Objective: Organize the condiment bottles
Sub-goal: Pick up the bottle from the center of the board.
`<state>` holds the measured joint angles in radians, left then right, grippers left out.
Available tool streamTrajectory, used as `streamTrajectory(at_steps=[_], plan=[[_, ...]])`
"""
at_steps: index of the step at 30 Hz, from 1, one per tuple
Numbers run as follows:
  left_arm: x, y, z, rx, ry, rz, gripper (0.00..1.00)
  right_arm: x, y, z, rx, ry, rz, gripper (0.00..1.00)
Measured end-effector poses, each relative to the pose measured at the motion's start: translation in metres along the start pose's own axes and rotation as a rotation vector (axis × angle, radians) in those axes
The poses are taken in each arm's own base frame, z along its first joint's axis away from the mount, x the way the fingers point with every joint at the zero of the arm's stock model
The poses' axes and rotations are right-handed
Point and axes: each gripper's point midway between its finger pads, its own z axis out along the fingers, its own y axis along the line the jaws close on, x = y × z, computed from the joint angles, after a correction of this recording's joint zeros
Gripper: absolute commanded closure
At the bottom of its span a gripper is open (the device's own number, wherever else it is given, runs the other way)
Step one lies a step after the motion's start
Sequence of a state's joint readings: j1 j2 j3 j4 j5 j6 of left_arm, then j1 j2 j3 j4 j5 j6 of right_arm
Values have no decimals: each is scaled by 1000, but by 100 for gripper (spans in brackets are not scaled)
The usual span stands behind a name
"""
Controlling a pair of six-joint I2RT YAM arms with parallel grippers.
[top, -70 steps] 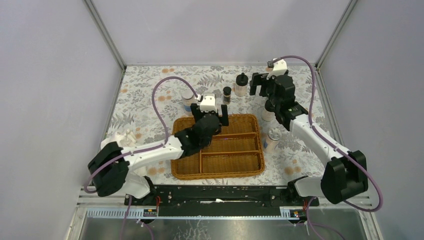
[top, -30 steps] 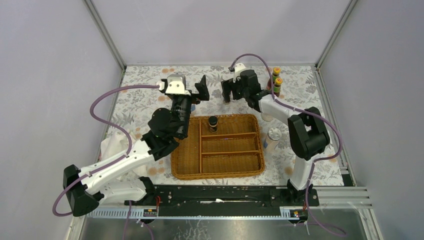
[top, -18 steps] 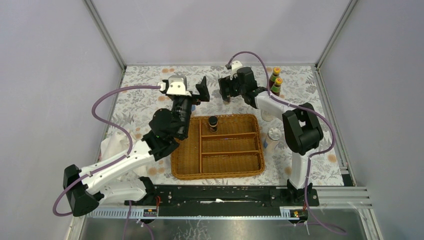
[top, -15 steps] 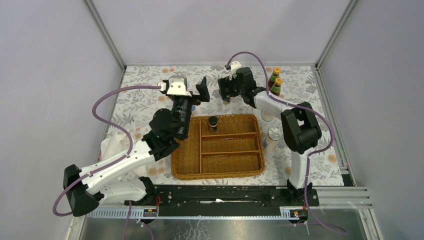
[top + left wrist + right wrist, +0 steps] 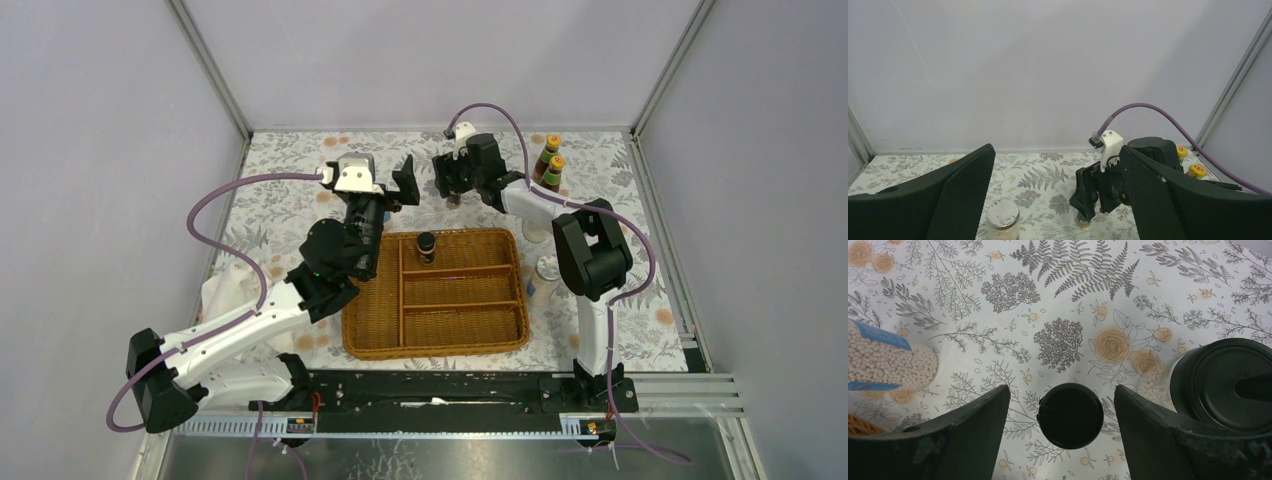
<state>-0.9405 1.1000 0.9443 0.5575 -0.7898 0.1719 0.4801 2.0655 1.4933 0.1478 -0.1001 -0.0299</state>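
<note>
While right pincer (image 5: 1062, 395) gapes astride black-capped jar (image 5: 1070, 415), round lid seen from above, left pincer (image 5: 1056, 150) likewise spread.

We see one black-capped jar (image 5: 426, 246) upright in the basket's (image 5: 436, 349) far compartment, its twin (image 5: 1070, 415) upright on the cloth beside a cream knob-lidded jar (image 5: 1228, 385), yellow-capped bottles (image 5: 556, 170) paired far right, one silver-lidded shaker (image 5: 546, 270) just right of the basket.

In the right wrist view the left edge cuts off the blue-white shaker (image 5: 883, 362), the right edge cuts off the cream jar (image 5: 1223, 382), and the dark jar (image 5: 1070, 415) shows only its cap. In the left wrist view the bottom edge cuts off the silver-lidded shaker (image 5: 1002, 220), and the yellow-capped bottles (image 5: 1196, 171) show only their caps. From above, the right arm (image 5: 585, 250) hides part of the shaker by the basket (image 5: 545, 270).
</note>
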Motion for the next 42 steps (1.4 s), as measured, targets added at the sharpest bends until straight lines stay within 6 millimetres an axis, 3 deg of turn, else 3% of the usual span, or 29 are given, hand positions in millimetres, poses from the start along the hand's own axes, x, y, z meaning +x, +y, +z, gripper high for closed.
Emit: streamTrajectory(at_steps=[31,42], plan=[[3,0,-1,0,-3,-5,2,5,-2,3,11,10,-7,58],[4,0,-1,0,-3,-8,2,5,-8,3,51,7,-9,81]])
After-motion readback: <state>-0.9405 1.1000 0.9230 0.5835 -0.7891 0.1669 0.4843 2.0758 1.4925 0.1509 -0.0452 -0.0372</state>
